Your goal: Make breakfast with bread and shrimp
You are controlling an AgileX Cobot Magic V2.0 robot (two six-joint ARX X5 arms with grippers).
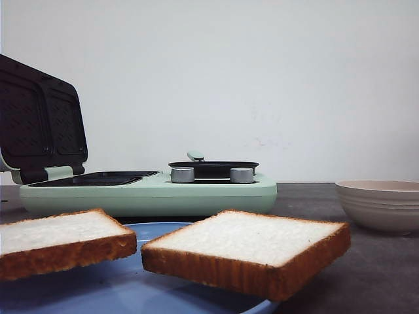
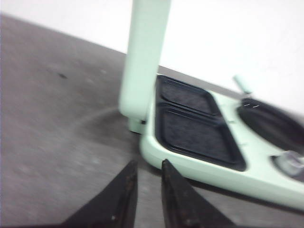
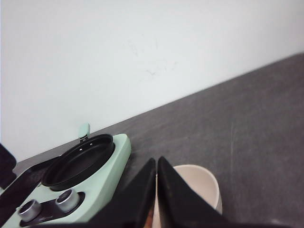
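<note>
Two slices of white bread with brown crusts lie on a blue plate (image 1: 131, 288) close to the front view: the left slice (image 1: 59, 239) and the right slice (image 1: 252, 245). Neither gripper shows in the front view. In the left wrist view my left gripper (image 2: 147, 163) is slightly open and empty, low over the table by the corner of the green sandwich maker (image 2: 199, 164). In the right wrist view my right gripper (image 3: 156, 160) is shut, above the beige bowl (image 3: 202, 183). The shrimp is not clearly seen; a faint pinkish patch shows low between the right fingers.
The pale green sandwich maker (image 1: 150, 193) stands behind the plate with its dark lid (image 1: 39, 121) raised at the left. A small black pan (image 1: 213, 167) with a green handle (image 1: 195, 156) sits on its right half behind two knobs. The beige bowl (image 1: 380, 204) stands at the right.
</note>
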